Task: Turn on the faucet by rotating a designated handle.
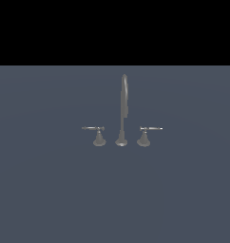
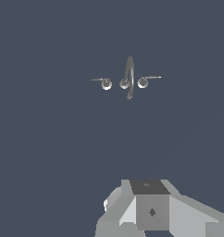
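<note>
Faucet (image 1: pixel 122 111) stands mid-counter (image 1: pixel 50 190): tall spout flanked by two lever handles. Handle (image 1: pixel 98 135) with dull lever sits at the exterior view's left; twin (image 1: pixel 145 135) at right, whitish tip. Claw (image 2: pixel 151 208) well apart; grip state unreadable, fingers unseen.

No readable text, labels, brand names, numbers or signs appear in either view. The faucet (image 1: pixel 122 114) carries no markings, the bench (image 1: pixel 50 190) is plain, and the robot housing in the wrist view bears only a small dark diamond, not a letter.
</note>
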`<act>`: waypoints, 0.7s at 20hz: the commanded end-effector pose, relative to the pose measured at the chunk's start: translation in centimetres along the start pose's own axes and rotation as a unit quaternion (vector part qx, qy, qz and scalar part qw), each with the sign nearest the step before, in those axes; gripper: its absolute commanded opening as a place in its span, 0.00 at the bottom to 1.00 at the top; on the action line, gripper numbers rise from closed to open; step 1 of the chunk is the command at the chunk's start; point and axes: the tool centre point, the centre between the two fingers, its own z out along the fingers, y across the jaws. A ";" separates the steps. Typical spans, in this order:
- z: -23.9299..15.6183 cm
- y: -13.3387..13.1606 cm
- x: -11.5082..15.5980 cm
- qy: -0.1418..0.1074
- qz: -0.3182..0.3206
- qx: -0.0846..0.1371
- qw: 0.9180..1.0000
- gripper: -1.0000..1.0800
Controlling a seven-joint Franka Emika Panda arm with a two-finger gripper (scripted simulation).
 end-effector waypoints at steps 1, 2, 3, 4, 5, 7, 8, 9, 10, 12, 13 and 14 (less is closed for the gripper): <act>0.8 -0.5 0.2 0.000 0.014 -0.001 1.000 0.00; 1.2 -0.7 0.3 -0.001 0.021 -0.001 1.000 0.00; 1.7 -1.0 0.4 -0.001 0.029 -0.001 1.000 0.00; 2.1 -1.3 0.6 -0.001 0.037 -0.002 0.999 0.00; 2.6 -1.6 0.7 -0.001 0.045 -0.002 0.999 0.00; 3.8 -2.2 1.1 -0.001 0.064 -0.003 0.998 0.00; 4.4 -2.6 1.3 -0.001 0.074 -0.004 0.997 0.00; 5.0 -2.9 1.5 -0.002 0.085 -0.004 0.996 0.00; 5.6 -3.3 1.7 -0.002 0.096 -0.005 0.995 0.00; 6.9 -4.0 2.2 -0.002 0.118 -0.006 0.993 0.00; 7.6 -4.3 2.5 -0.002 0.129 -0.006 0.992 0.00; 8.2 -4.7 2.8 -0.002 0.140 -0.006 0.990 0.00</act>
